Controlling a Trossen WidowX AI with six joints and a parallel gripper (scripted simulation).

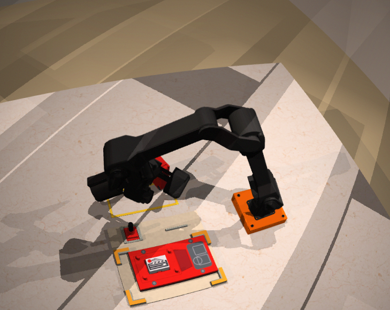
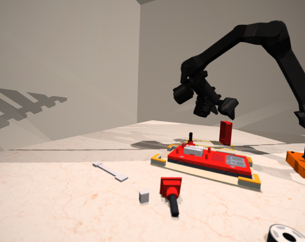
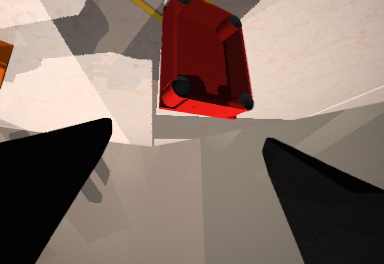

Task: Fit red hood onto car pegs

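Red: 1 hood, 1 chassis; 1 tool, fingers apart.

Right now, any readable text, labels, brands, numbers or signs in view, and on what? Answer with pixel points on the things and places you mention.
No readable text.
White-and-black label on the grey engine block [image 1: 157, 263] [image 2: 193, 150]: marks too small to read.
Dark grey panel with pale outlines on the red car chassis [image 1: 146, 280] [image 2: 210, 164]: line drawing, no letters.
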